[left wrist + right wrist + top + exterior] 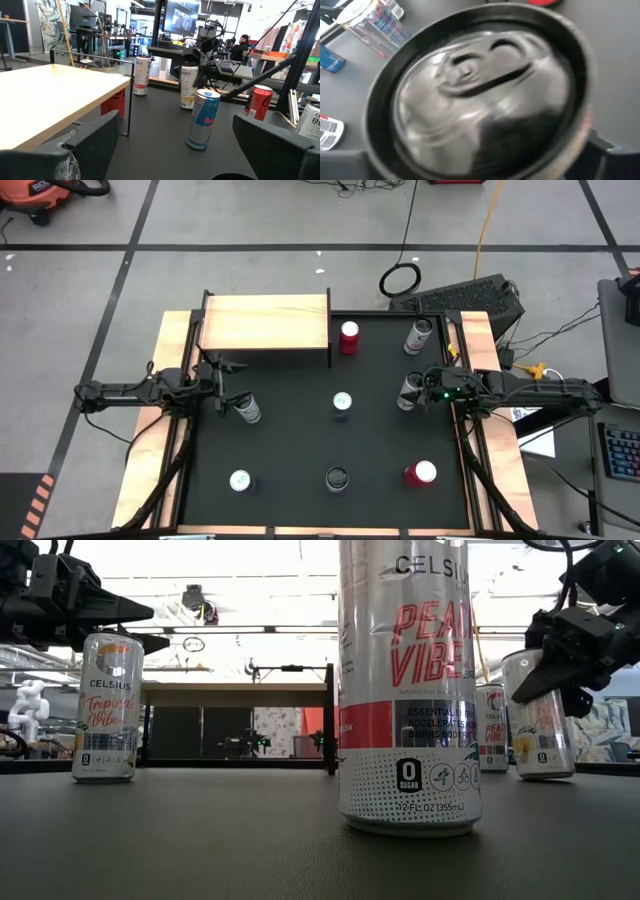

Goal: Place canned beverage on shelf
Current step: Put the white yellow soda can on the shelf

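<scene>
The shelf [265, 322], a light-wood board on thin black legs, stands at the table's far left; it also shows in the low view [235, 695] and the left wrist view [45, 100]. A silver Celsius can [409, 392] stands on its base near the table's right edge. My right gripper [417, 389] reaches over it from the right, and the can's top [480, 85] fills the right wrist view. My left gripper [232, 383] waits open at the left, level, with nothing between its fingers [75, 150]. A silver can [247, 408] stands just in front of it. My right gripper has its two fingers on either side of the can's upper part [540, 680], just below the rim. The fingers [560, 665] come slanting down from the table's right side. The can stands about upright with its base [545, 775] on the table.
Other cans stand on the black table: a red one [348, 337] beside the shelf's right legs, a silver one [418, 335] at the far right, one in the middle [342, 402], and three along the near side [240, 480], [337, 478], [420, 473].
</scene>
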You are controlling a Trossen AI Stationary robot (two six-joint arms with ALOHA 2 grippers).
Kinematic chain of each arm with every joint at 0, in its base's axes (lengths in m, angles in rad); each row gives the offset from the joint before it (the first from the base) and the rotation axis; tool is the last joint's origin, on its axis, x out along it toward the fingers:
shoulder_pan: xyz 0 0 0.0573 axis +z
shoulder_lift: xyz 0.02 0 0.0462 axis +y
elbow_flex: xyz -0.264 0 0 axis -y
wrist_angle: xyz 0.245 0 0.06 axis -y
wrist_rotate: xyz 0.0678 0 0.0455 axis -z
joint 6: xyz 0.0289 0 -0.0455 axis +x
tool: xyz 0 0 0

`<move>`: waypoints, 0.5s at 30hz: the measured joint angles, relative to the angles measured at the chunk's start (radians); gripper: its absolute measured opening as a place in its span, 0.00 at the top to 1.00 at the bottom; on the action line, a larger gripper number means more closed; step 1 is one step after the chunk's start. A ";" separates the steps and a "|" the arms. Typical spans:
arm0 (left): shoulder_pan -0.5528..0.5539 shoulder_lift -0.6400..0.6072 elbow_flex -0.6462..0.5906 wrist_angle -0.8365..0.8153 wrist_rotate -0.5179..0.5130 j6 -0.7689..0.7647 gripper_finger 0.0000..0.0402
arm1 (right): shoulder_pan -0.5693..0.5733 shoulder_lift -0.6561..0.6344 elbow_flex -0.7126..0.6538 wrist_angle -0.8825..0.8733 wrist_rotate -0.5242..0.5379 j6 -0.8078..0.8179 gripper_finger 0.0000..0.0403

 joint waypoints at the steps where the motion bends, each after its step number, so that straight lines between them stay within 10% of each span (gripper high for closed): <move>1: 0.000 0.000 0.000 0.000 0.000 0.000 0.03 | 0.000 0.002 0.000 0.001 -0.001 0.000 0.35; 15: 0.000 0.000 0.000 0.000 0.000 0.000 0.03 | 0.001 0.004 -0.002 0.025 -0.002 -0.048 0.44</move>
